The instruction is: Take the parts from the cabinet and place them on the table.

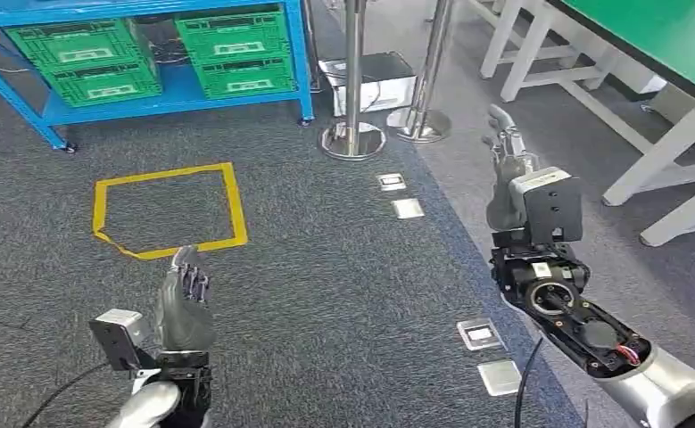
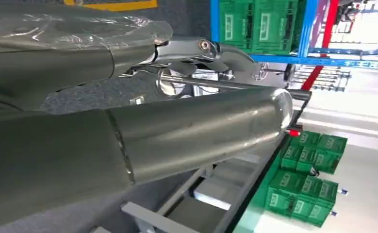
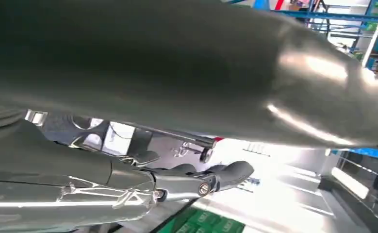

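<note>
Both hands, left hand (image 1: 183, 303) and right hand (image 1: 507, 169), hung empty with fingers loosely apart. Ahead and left stood the blue cabinet (image 1: 299, 62) with its green crates (image 1: 85, 58), nearer the left hand; the green-topped table (image 1: 674, 36) lay right.

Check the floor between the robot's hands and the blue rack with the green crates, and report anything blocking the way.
Nothing visible blocks it. Between the left hand and the blue rack of green crates lies grey carpet bearing only a flat yellow tape square. The chrome stanchion posts stand off to the rack's right, ahead of the right hand.
</note>
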